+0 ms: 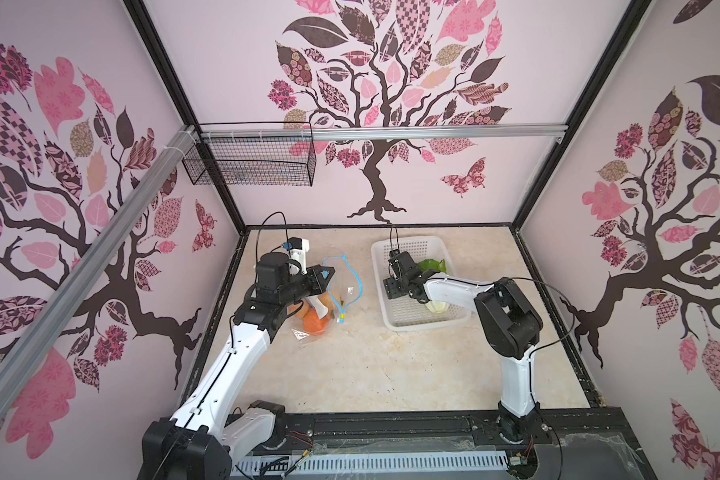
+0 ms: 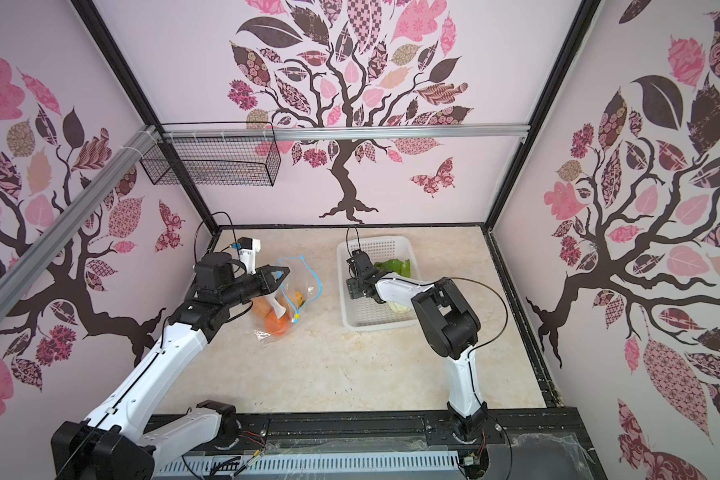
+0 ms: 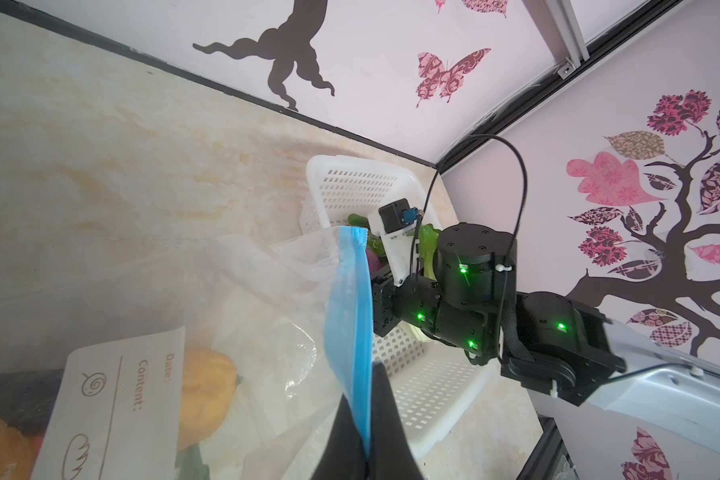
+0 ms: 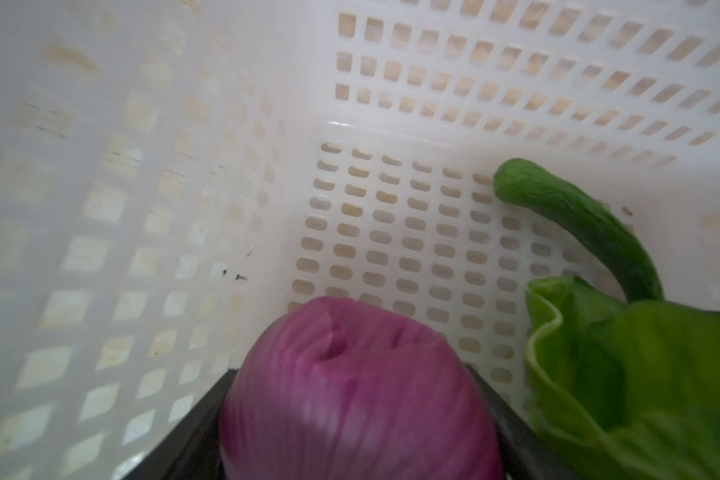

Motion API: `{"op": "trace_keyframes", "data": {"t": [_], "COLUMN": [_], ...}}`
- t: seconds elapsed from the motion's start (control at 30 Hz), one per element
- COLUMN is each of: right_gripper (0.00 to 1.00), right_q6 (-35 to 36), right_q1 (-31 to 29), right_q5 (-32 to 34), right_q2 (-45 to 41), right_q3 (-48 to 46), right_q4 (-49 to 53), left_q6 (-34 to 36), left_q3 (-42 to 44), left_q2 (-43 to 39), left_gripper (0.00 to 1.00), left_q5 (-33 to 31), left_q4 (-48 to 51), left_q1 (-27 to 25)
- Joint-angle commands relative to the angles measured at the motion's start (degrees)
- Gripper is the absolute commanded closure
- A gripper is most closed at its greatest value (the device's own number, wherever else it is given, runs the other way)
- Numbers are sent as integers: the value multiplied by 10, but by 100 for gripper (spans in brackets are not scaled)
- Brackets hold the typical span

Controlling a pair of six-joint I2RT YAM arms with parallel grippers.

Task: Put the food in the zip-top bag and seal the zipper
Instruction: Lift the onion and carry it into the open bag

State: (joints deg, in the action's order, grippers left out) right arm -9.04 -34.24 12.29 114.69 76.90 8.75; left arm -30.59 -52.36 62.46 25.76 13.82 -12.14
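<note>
Since the zip-top bag (image 1: 342, 291) must gape for loading, your left gripper (image 1: 324, 277) clamps its zipper (image 3: 350, 299) up; right gripper (image 4: 360, 415), in the right-hand basket (image 1: 416, 244), grips the purple onion (image 4: 350, 374).

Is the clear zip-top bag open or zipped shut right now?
Open: the clear crinkly plastic bag's light blue zipper strip spreads in a wide loop, with the left pincer pinching one side.

Purple ribbed round toy onion (image 4: 352, 386) gripped between dark fingers (image 4: 202, 424) of right claw (image 4: 358, 440), inside white perforated plastic basket (image 4: 495, 75). Green leafy toy cabbage (image 4: 641, 374) just beside onion.
</note>
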Motion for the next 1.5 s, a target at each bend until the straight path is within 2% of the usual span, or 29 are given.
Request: {"op": "trace_keyframes", "data": {"t": [0.0,0.13,0.23,0.3,0.57,0.63,0.9,1.3,1.47], "right_gripper": [41,42,42,42,46,46,46,48,41], "right_q6": [-6,0,13,25,34,37,73,77,73], "right_q1": [7,8,7,7,-1,-14,-92,-122,-136], "right_q5": [-10,-12,-43,-84,-324,-349,-342,-335,-304], "right_q2": [-80,-124,-161,-188,-255,-259,-218,-90,-50], "right_q3": [-6,-15,-28,-46,-94,-101,-80,-1,19], "right_q4": [-12,-12,-27,-50,-135,-151,-175,-213,-225], "left_q6": [3,3,3,2,0,-2,-8,-11,-11], "left_q3": [-3,-3,-4,-6,-6,-6,-5,-3,-4], "left_q2": [-9,-12,-13,-13,-11,-11,-10,-14,-15], "left_gripper": [100,100,100,100,100,100,100,100,100], "left_q5": [0,1,1,5,14,17,34,39,37], "left_q4": [-4,-4,-4,-4,-6,-6,-15,-19,-20], "left_q1": [3,2,2,3,3,2,1,-15,-17]}}
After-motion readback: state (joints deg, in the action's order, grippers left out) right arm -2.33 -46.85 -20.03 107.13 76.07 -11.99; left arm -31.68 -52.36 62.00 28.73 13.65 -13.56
